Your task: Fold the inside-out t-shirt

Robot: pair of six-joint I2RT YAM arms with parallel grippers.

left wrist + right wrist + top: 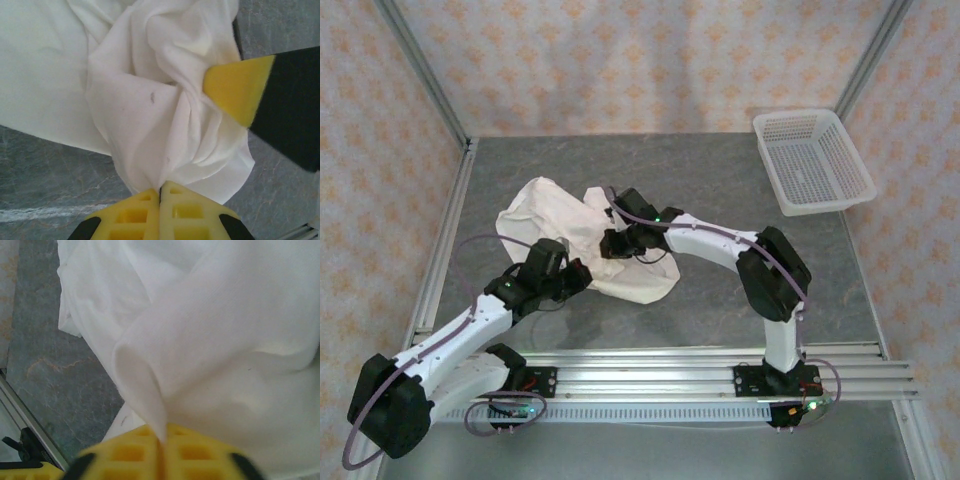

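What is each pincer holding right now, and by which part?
Both hold the t-shirt: left pincer pinches a bunched fold of cloth, right pincer a rolled fold.

A grey marble-veined tabletop [720, 170] carries two things. A wrinkled white cotton t-shirt [548, 212] lies bunched in a heap left of centre, its folds spilling onto the stone-patterned surface. A rigid white plastic mesh basket [795, 116] sits at the far right corner, well apart.

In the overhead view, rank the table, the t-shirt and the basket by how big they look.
1. table, clearly the largest
2. t-shirt, bunched up
3. basket, only slightly smaller than the bunched shirt, so these two are a close call
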